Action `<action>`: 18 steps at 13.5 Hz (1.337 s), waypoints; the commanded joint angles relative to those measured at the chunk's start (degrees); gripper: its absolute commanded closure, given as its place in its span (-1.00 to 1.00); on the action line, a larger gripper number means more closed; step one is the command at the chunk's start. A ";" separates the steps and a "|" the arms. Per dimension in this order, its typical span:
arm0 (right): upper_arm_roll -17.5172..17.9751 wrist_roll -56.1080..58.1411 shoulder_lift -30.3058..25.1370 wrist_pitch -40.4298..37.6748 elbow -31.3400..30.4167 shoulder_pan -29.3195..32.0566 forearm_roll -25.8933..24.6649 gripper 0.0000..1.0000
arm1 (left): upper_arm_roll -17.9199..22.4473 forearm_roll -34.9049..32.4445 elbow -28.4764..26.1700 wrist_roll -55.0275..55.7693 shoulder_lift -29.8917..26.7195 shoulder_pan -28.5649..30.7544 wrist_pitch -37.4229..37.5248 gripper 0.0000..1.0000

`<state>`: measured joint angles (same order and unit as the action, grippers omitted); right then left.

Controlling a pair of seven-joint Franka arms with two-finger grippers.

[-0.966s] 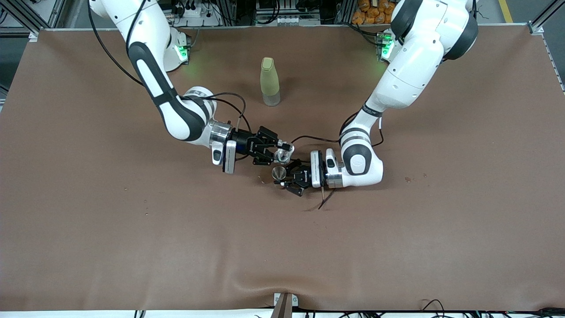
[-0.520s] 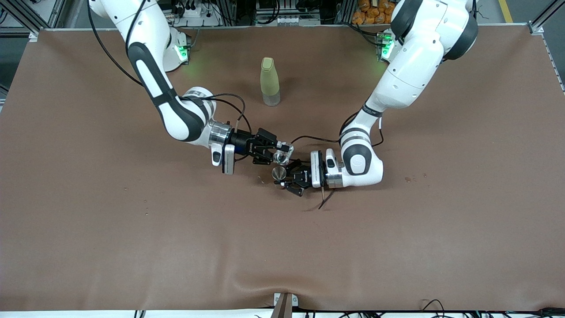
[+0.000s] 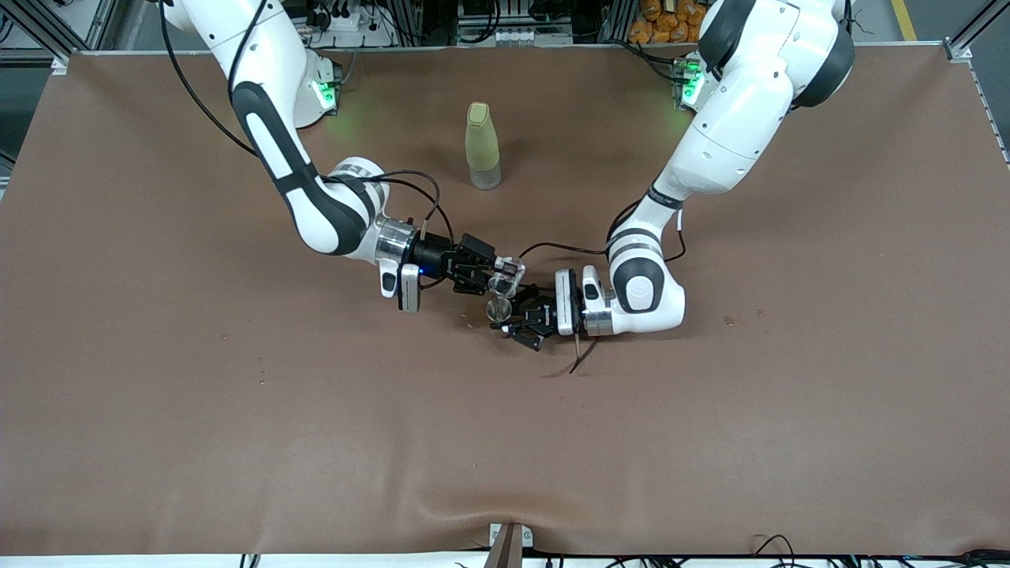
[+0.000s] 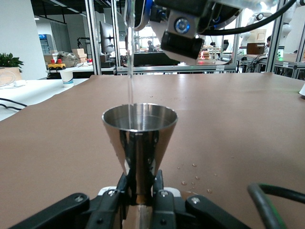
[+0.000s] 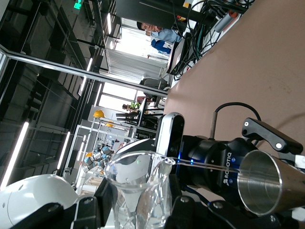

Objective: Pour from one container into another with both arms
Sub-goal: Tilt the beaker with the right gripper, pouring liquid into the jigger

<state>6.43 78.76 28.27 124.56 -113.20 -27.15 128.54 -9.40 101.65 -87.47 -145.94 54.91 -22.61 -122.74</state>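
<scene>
My right gripper [image 3: 499, 278] is shut on the tiny clear glass cup [image 3: 503, 276] [image 5: 138, 191], which is tipped over the metal cup. A thin stream of clear liquid [image 4: 129, 71] runs from its lip into the silvery metal cup [image 3: 499, 308] [image 4: 139, 138] [image 5: 267, 183]. My left gripper [image 3: 505, 317] [image 4: 139, 191] is shut on that cup's thin waist and holds it upright just above the table in the middle. The glass cup sits well above the metal cup's rim.
A tall yellow-green bottle [image 3: 482, 146] stands on the brown table cloth [image 3: 237, 410], farther from the front camera than both grippers. Small droplets [image 4: 190, 174] lie on the cloth beside the metal cup. A dark cable [image 3: 584, 355] trails under the left wrist.
The right gripper has turned further and come slightly closer to the metal cup, tipping the glass cup more. The left gripper with the metal cup has stayed in place.
</scene>
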 commanded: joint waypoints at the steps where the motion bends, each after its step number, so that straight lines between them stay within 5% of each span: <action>1: -0.19 -1.32 0.12 0.25 0.43 -0.97 3.12 0.71 | 0.44 1.53 0.37 -0.49 0.11 -0.69 -0.66 1.00; 18: -0.19 -8.88 0.20 4.82 0.35 -2.47 8.66 0.74 | 0.61 1.18 0.37 -0.49 0.20 -0.68 -0.66 1.00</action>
<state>6.61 70.36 28.56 128.72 -113.17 -28.83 135.37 -9.26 101.65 -87.47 -145.94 55.11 -22.60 -122.87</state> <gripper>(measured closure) 0.498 0.789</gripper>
